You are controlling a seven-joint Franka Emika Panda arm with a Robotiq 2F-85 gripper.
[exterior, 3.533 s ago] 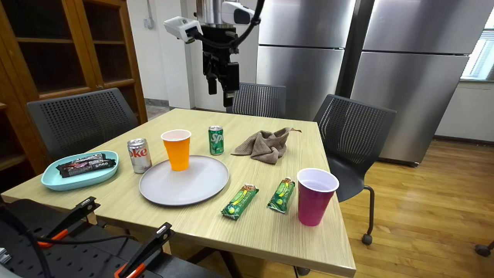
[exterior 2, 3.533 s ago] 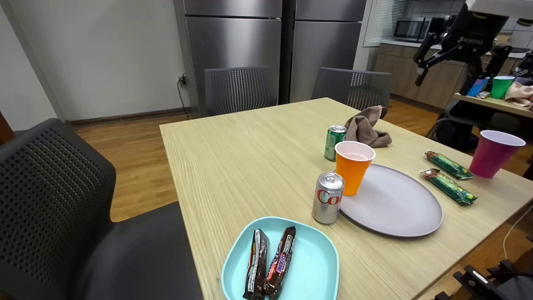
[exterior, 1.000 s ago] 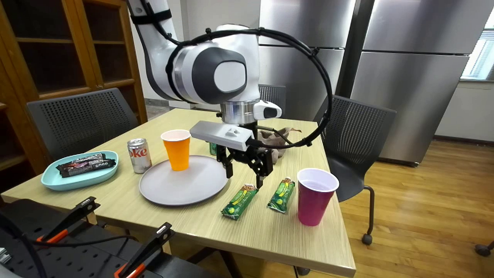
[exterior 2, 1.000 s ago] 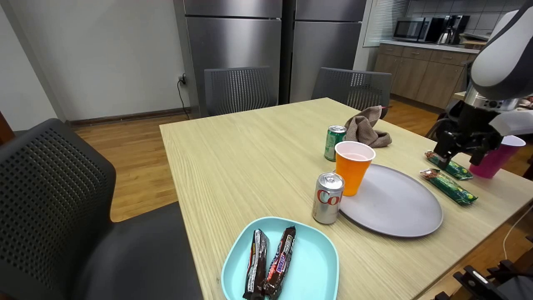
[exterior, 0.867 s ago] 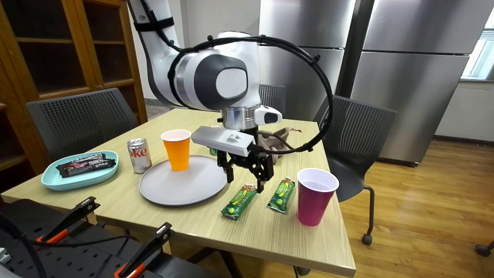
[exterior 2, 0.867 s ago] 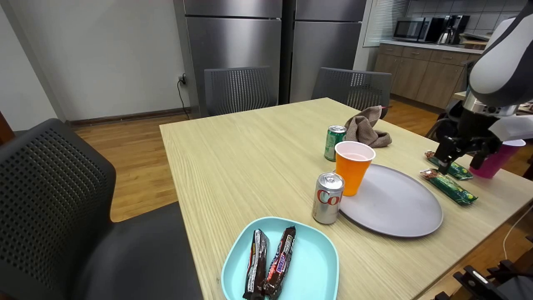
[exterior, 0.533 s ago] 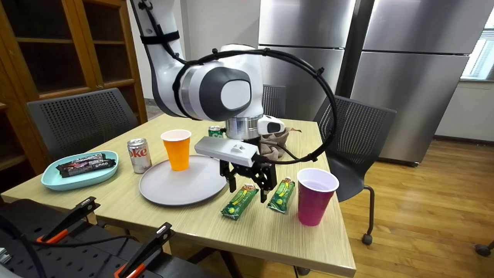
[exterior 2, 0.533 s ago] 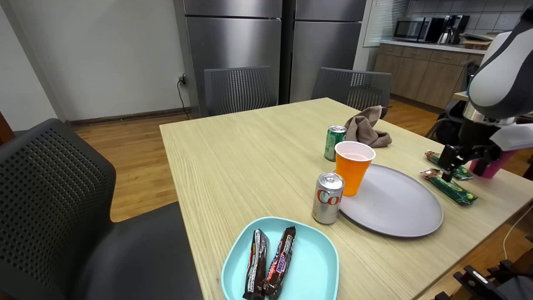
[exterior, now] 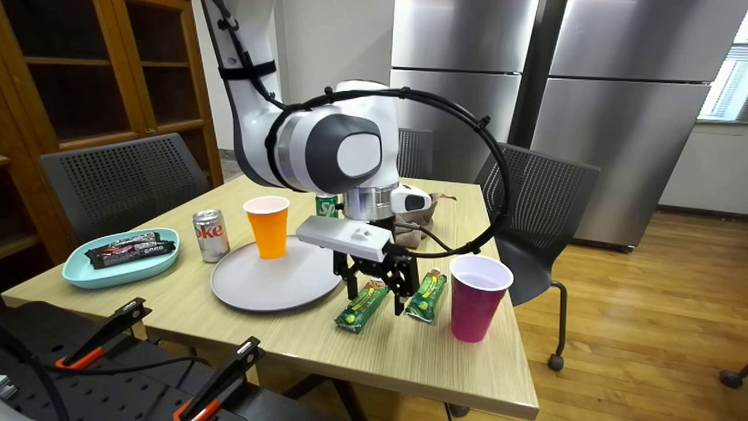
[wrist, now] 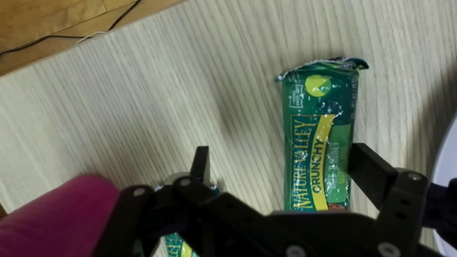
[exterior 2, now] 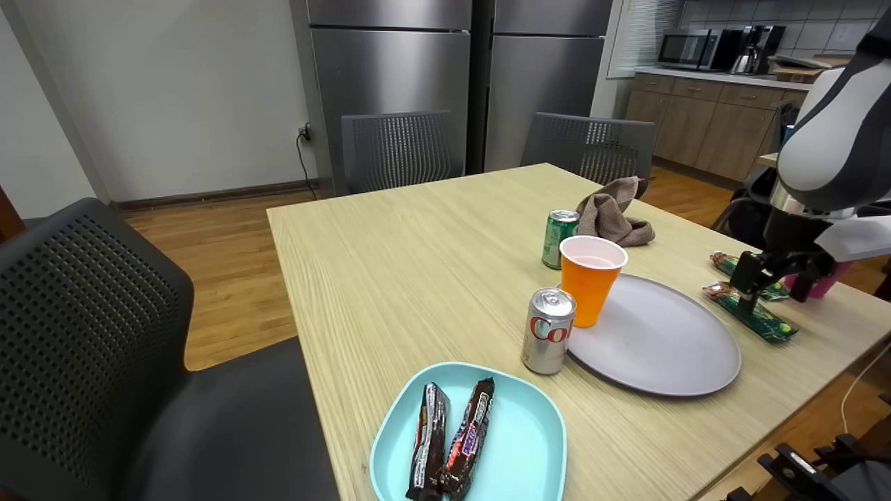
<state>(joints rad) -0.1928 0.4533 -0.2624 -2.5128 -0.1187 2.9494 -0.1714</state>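
Oblong, glossy green-wrapped granola bar [wrist: 316, 142] — flat beside the round grey plate [exterior: 260, 286]. Black two-fingered claw [exterior: 376, 301] over it — jaws spread wide.

The table [exterior 2: 390, 264] is pale and wood-grained. Directly on it rest a turquoise tray [exterior 2: 525, 445], a silver soda can [exterior 2: 548, 335] just beside a round gray plate [exterior 2: 668, 348], a green soda can [exterior 2: 558, 233] and, near it, a crumpled brown cloth [exterior 2: 612, 217]. A green snack bar [exterior: 363, 307] lies flat between the plate and a second bar [exterior: 427, 296], and an upright pink cup [exterior: 476, 307] stands just beside that second bar.
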